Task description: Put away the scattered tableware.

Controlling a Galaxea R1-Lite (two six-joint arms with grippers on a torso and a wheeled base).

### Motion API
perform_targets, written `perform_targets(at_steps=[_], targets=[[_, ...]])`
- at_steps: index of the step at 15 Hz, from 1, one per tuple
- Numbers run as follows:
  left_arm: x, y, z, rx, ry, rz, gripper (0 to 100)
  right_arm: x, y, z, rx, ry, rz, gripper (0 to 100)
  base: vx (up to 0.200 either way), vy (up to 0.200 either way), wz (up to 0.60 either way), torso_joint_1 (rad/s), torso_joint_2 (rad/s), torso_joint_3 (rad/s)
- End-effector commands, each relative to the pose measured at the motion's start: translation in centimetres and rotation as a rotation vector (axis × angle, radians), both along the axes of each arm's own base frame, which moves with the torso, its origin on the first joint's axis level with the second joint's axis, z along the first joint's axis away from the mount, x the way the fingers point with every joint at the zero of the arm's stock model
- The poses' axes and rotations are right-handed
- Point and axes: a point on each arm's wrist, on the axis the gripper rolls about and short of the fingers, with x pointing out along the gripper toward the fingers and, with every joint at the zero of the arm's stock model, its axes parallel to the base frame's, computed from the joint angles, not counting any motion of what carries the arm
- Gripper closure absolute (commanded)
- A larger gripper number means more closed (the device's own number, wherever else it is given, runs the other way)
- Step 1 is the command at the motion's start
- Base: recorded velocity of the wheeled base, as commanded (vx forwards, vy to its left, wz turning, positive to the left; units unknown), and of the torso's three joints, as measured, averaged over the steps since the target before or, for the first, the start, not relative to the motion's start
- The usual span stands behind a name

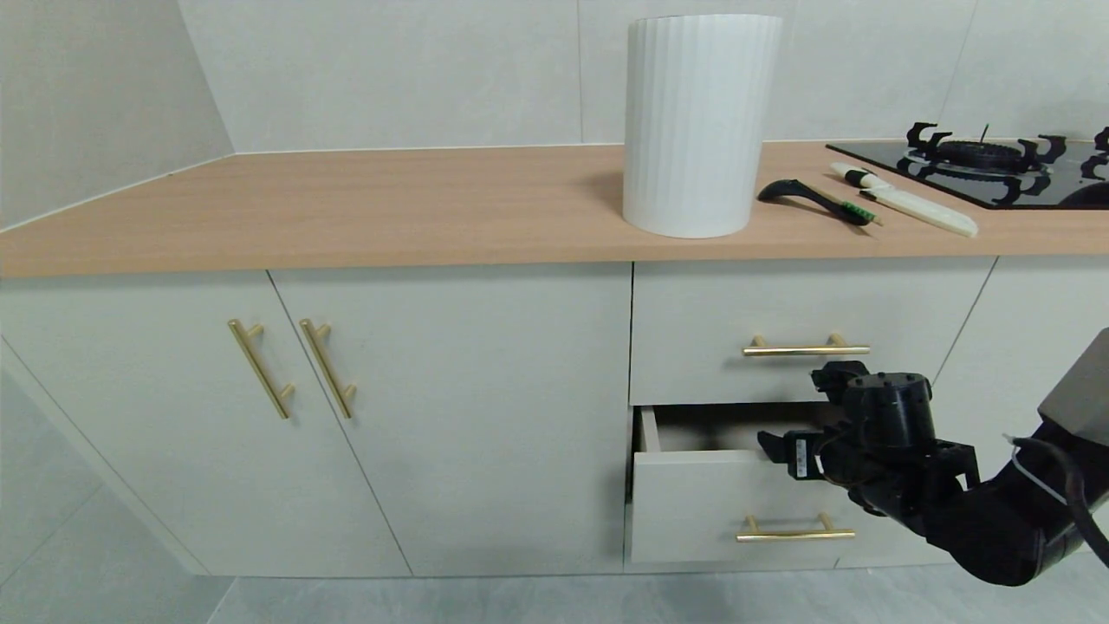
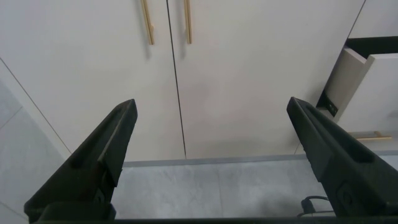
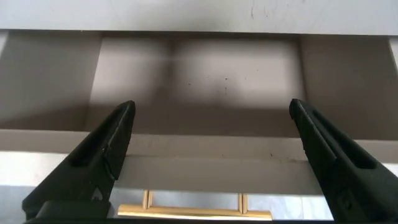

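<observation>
Right hand (image 3: pixel 211 109) spread wide and empty, low in front of the lower drawer (image 1: pixel 693 507), just over its front edge, with the drawer standing partly open. Left hand (image 2: pixel 211 102) likewise wide and empty, low before the cupboard doors (image 2: pixel 177 74) on the left, well apart from everything to be tidied.

Tableware up on the bench (image 1: pixel 390 208), far right, between the white canister (image 1: pixel 697 121) and the hob (image 1: pixel 979 165): black spoon (image 1: pixel 801 192), thin stick (image 1: pixel 845 206) with a green end, and what looks like a white knife (image 1: pixel 918 211). All three close together, the stick touching or just beside the spoon handle, the knife's far end at the hob's edge.

Key relation: pieces above the right hand and a little to its right, so the right arm is clearly the nearer one. Long axes roughly parallel, running from far-left to near-right across the bench. Likely next: pull the lower drawer further open, then lift the right hand up over the bench edge, turn its fingers across that diagonal, take one piece, then bring it down to the open drawer directly below. Risk of nudging neighbours, given how tightly they lie.
</observation>
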Motion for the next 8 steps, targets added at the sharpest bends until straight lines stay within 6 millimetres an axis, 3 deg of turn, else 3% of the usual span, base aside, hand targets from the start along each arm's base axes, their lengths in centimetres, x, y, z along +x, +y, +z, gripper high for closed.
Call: perform_targets(at_steps=[1, 8], targets=[[0.0, 0.0, 0.0, 0.000, 0.003, 0.000, 0, -0.2, -0.1, -0.4, -0.005, 0.018, 0.001, 0, 0.000, 0.000, 0.00, 0.000, 0.00, 0.000], [0.0, 0.0, 0.0, 0.000, 0.001, 0.000, 0, -1.7, -0.5, 1.3, -0.018, 0.057, 0.012, 0, 0.000, 0.000, 0.00, 0.000, 0.00, 0.000]])
